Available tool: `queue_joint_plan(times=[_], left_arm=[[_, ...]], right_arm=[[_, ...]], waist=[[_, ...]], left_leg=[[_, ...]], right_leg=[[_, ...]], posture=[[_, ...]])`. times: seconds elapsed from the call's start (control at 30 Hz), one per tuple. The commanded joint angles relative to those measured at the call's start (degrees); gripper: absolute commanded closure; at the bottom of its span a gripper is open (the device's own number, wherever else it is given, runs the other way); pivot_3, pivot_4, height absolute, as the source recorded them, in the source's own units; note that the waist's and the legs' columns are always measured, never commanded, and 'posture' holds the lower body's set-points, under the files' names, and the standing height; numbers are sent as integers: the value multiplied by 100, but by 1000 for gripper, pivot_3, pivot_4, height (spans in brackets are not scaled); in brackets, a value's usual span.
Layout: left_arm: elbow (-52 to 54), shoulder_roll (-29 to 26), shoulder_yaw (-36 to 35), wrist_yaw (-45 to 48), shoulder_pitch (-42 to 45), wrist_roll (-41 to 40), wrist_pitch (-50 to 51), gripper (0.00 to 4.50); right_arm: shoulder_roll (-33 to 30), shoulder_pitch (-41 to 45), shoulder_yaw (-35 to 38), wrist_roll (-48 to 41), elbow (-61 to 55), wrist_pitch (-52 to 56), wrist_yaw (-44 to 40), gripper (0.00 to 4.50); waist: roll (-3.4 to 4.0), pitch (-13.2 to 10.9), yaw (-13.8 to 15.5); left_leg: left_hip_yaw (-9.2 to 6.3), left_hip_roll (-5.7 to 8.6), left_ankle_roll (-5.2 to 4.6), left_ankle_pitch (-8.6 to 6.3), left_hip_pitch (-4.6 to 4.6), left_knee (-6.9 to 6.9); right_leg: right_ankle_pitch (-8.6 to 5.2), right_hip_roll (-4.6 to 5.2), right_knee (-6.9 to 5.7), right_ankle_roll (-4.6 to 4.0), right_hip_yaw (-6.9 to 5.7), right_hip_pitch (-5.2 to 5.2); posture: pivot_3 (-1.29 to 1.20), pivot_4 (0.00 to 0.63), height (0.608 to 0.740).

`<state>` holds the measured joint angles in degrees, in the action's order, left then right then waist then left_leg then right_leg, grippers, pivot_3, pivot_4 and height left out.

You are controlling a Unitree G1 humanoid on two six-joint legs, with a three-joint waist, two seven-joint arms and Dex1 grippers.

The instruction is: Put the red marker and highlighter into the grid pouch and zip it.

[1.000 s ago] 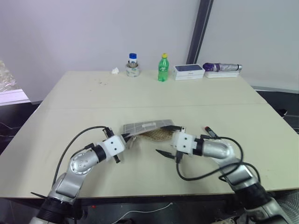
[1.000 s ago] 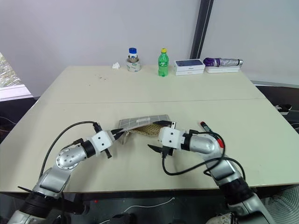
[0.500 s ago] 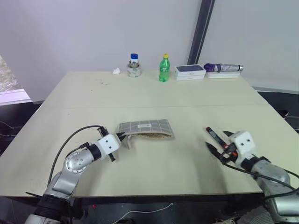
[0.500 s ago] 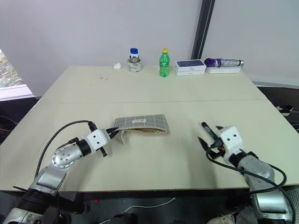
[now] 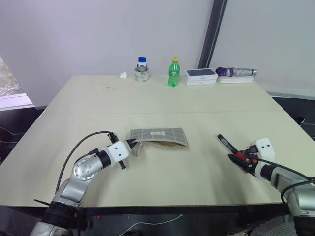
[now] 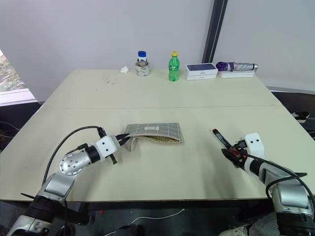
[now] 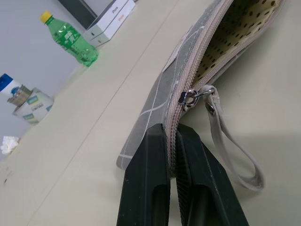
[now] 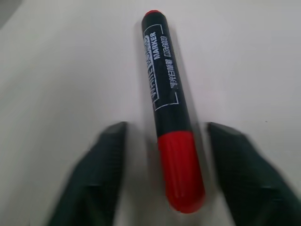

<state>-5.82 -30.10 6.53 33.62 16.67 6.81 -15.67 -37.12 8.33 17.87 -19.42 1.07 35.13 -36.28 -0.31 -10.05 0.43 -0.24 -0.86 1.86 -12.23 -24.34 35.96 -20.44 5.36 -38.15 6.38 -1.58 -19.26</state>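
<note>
The grid pouch, mid-table, is pinched at its zipper end by the closed left gripper. The red marker, lying on the table, is straddled by the parted right gripper; if clamped off-centre, it could be rolled away.

One marker, one pouch, two bottles, two boxes.
</note>
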Motion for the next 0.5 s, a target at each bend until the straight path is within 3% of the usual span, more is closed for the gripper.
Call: queue_joint_plan(times=[0.03,0.07,0.17,0.3,0.4,0.5], left_arm=[[280,-12,-76,-46,8,-56,-32,4500],[292,-7,-81,-50,7,-63,-29,4500],[330,31,-50,2,-1,-130,-50,4500],[343,105,0,14,43,-105,-24,4500],[360,185,40,15,109,-95,19,4500],[328,272,95,-25,182,-54,47,4500]], right_arm=[[-88,-169,-426,-111,-541,-348,-614,3836],[-70,-202,-478,-193,-806,-637,-853,4163],[103,-67,-645,-551,-1632,-1249,-1377,4147],[361,152,-1066,-733,-2262,-1119,-1271,4147],[278,191,-1835,-33,-2307,-1445,-1247,4147],[570,397,-2119,227,-2021,-1451,-856,4147]], waist=[[0,0,-7],[0,0,-8],[13,-8,-28],[10,-8,-12],[4,-6,41],[4,-7,31]], left_leg=[[0,0,0,0,0,0],[0,0,0,0,0,0],[1,1,0,0,-4,-1],[-2,-1,0,0,-5,0],[-7,1,0,0,-6,3],[-6,5,-1,0,-7,5]], right_leg=[[0,-1,0,0,0,-1],[0,-2,0,0,0,-1],[0,-2,-1,0,2,-8],[0,-2,-1,1,1,-9],[0,0,1,1,-5,-4],[0,4,0,1,-4,-6]], posture=[[0,150,740],[0,150,740],[0,150,740],[0,150,740],[0,150,740],[0,150,740]])
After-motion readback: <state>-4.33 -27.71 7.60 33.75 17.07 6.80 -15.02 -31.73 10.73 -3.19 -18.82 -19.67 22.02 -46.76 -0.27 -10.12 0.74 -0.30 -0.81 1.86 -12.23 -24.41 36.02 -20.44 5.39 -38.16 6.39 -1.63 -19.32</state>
